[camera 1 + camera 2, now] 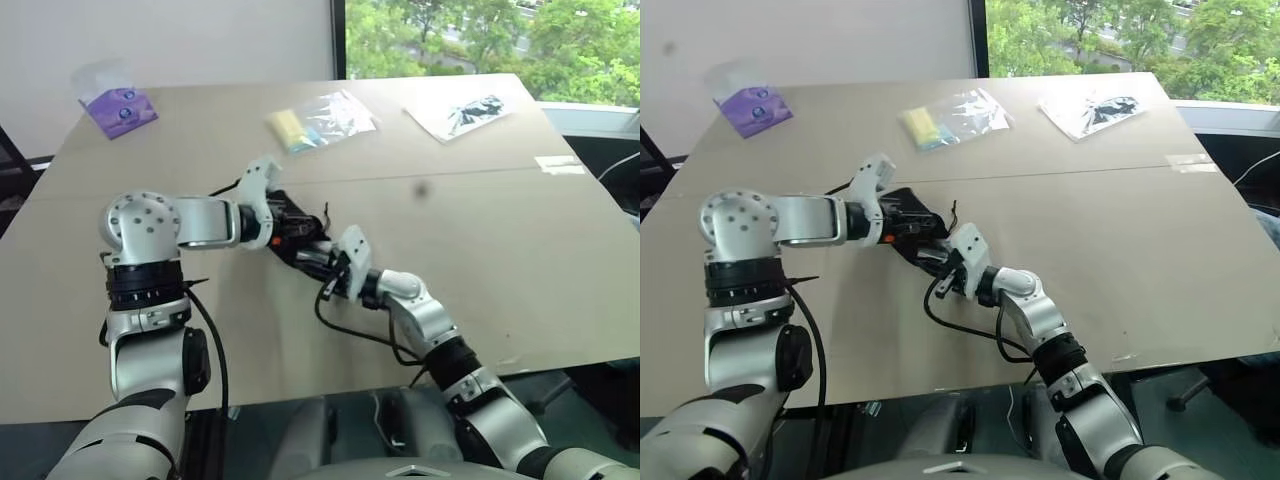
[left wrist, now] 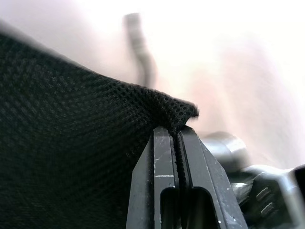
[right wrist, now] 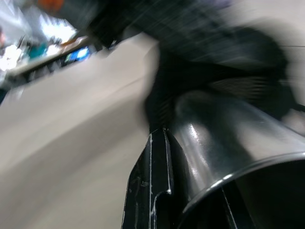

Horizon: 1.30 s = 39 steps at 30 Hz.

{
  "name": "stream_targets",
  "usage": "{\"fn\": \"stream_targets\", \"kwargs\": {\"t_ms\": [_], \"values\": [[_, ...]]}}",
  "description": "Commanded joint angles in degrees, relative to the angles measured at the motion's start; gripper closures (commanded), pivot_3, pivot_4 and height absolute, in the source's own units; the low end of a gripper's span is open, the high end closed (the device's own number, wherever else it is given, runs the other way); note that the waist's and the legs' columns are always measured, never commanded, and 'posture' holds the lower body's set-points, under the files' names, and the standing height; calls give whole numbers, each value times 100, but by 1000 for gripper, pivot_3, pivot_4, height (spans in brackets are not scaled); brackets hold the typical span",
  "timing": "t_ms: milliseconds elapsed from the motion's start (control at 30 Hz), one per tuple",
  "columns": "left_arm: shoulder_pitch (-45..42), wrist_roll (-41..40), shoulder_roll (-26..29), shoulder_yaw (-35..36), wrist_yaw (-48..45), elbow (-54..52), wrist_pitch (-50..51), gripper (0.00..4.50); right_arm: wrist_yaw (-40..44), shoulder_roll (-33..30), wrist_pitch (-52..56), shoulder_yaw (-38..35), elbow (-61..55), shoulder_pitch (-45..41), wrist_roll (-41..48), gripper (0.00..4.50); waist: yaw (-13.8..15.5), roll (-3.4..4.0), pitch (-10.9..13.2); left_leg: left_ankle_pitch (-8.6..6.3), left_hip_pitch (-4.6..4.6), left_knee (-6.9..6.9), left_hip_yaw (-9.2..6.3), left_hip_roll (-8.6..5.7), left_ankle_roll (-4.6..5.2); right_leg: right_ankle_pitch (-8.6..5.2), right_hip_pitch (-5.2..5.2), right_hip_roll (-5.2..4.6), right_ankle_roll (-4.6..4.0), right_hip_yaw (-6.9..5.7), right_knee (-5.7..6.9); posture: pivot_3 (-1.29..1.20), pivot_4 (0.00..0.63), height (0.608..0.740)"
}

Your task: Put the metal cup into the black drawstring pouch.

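Your right gripper [image 3: 164, 157] was clamped on the rim of the metal cup [image 3: 224, 143], one black finger [image 3: 147, 186] outside the wall and the other inside the open mouth. From the head cameras you could see that hand [image 1: 340, 268] near the middle of the table [image 1: 500, 260], pointing left toward your other arm, with the cup's closed end pushed up against the black drawstring pouch [image 1: 292, 228]. How far the cup had gone into the pouch, you could not tell; the right wrist camera showed dark fabric pressed around the cup's far end, but it was blurred there.

Just beyond and to the left, your left gripper [image 2: 177, 143] was pinched tight on the upper edge of the pouch, a fold of the black mesh caught between the two fingers [image 2: 162, 171] with no gap left. The pouch hung from that grip, held up off the table between the two hands. In the left wrist camera you could also see the silver cup [image 2: 228, 148] just beside the fingers.

Farther back, a clear plastic bag with something yellow inside [image 1: 318, 122] lay near the middle of the far side. To its right lay another clear bag holding something black [image 1: 465, 112]. At the far left corner lay a purple packet [image 1: 118, 108], well apart from your hands. A strip of tape [image 1: 560, 164] was stuck at the right edge.
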Motion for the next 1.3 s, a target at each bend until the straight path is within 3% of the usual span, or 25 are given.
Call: {"fn": "stream_targets", "kwargs": {"t_ms": [33, 267, 367, 500, 633, 733, 833, 967, 1100, 1200, 1233, 1300], "values": [[-287, -327, -131, 134, -248, -392, 69, 4500, -129, 98, -133, -14, 351, -214, -173, 4466, -5, 0, 0, 0, 0, 0, 0, 0, 0, 0, 0, 0, 0, 0, 0, 0, 150, 740], [51, -939, -133, 33, -82, -649, 89, 4500, -974, 772, -271, -1565, 1501, -1148, 878, 4466, 36, 3, 3, 0, -11, -1, -5, 0, 1, 0, -2, -3, 0, -5, -11, 0, 150, 740], [68, -1143, -196, 109, 83, -666, 89, 4500, -949, 845, -264, -1722, 1744, -1372, 1104, 4466, 27, 2, 5, 0, -14, -2, -5, 0, 2, 0, -3, -3, -1, -5, -19, 0, 150, 740], [27, -1316, -301, 223, 346, -568, 89, 4500, -862, 943, -272, -1567, 1717, -1473, 1202, 4466, 15, 3, 5, 0, -12, -11, -5, 2, 1, 0, -4, -1, -1, -6, -20, 0, 150, 740], [-53, -1309, -455, 342, 560, -533, 89, 4500, -601, 653, -1543, -203, 1653, -1393, -243, 4466, -9, 3, 5, 0, -13, -12, -2, 2, 1, 0, -8, 1, -1, -2, -20, 0, 150, 740], [-150, -1351, -648, 431, 700, -511, 89, 4500, -597, 499, -2222, 321, 1841, -1445, -935, 4466, 2, 3, 5, 0, -13, -18, -1, 2, 1, 0, -10, 2, 0, -2, -21, 0, 150, 740], [-167, -1483, -771, 465, 846, -572, 89, 4500, -1017, 664, -1881, -469, 2178, -1670, -350, 4466, 29, 2, 5, 1, -13, -16, -1, 1, 0, 1, -8, 0, 0, -2, -23, 0, 150, 740], [-18, -1713, -910, 493, 1073, -701, 89, 4500, -709, 775, -1267, -1350, 1916, -1855, 762, 4466, 52, 2, 6, 1, -21, -13, -12, 1, 1, 1, -5, -2, -1, -13, -36, 0, 150, 740], [-4, -1788, -1309, 641, 1426, -669, -86, 4500, -448, 361, -2439, -21, 1804, -1751, -817, 4466, -24, 3, 7, 1, -17, -33, -1, 6, 0, 1, -12, 4, -1, -3, -39, 0, 150, 740], [-51, -2068, -1605, 723, 1738, -580, -260, 4500, -596, 656, -1843, -769, 1752, -1837, -15, 4466, 5, 3, 6, 3, -18, -43, 7, 9, -3, 1, -22, 6, -1, 5, -36, 0, 150, 740], [-46, -2164, -1689, 736, 1857, -574, -320, 4500, -586, 572, -1996, -688, 1750, -1854, -173, 4466, 53, 2, 6, 3, -20, -42, 6, 9, -4, 1, -23, 5, -1, 3, -39, 0, 150, 740], [-16, -2421, -1828, 746, 2141, -539, -510, 4500, -453, 95, -2854, 274, 1768, -1825, -1400, 4466, 62, -1, 6, 3, -32, -29, -4, 6, -3, 2, -21, -1, 0, -9, -47, 0, 150, 740]]}}
